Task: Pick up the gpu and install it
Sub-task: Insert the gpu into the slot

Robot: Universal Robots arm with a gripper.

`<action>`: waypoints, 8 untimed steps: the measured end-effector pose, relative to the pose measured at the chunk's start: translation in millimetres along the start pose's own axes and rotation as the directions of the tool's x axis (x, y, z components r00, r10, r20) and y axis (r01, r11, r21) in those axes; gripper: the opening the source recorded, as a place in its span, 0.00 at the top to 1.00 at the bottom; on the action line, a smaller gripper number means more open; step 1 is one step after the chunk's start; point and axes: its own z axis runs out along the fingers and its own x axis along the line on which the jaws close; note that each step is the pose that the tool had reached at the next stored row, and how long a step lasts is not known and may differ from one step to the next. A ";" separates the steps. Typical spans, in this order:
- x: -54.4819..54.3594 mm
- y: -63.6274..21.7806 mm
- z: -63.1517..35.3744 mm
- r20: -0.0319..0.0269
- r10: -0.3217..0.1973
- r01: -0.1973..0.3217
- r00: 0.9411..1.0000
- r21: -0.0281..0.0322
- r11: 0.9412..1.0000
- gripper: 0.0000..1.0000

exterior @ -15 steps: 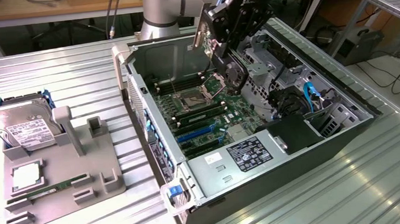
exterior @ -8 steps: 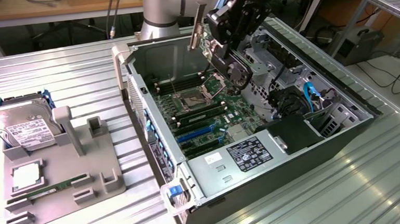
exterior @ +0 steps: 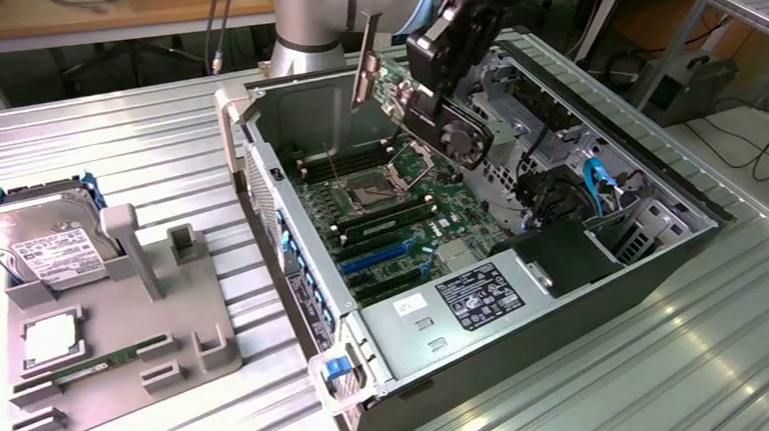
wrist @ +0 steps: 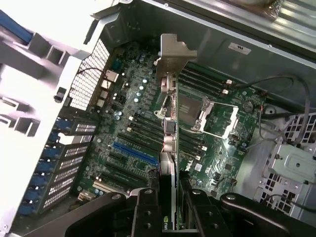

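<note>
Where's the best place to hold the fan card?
Pinch the gpu by its two flat faces, coming from above over its long edge, clear of its silver bracket, as the gripper does. It's thin enough to pinch, and the bracket is left free.

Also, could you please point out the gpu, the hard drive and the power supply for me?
gpu (wrist: 174,52): wrist view, on its silver end bracket.
hard drive (exterior: 50,251): exterior view, on its white label.
power supply (exterior: 477,295): exterior view, on its dark label.
</note>
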 end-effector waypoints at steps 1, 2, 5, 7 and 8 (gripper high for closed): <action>0.0 0.0 0.0 -0.002 -0.021 0.021 1.000 0.000 1.000 0.74; 0.0 0.0 0.2 -0.005 -0.044 0.044 0.999 0.001 0.999 0.74; 0.0 -0.1 0.6 -0.012 -0.109 0.109 0.994 0.001 0.994 0.74; 0.0 -0.1 0.7 -0.016 -0.145 0.145 0.989 0.001 0.989 0.74; 0.0 -0.1 0.7 -0.018 -0.161 0.161 0.987 0.001 0.987 0.74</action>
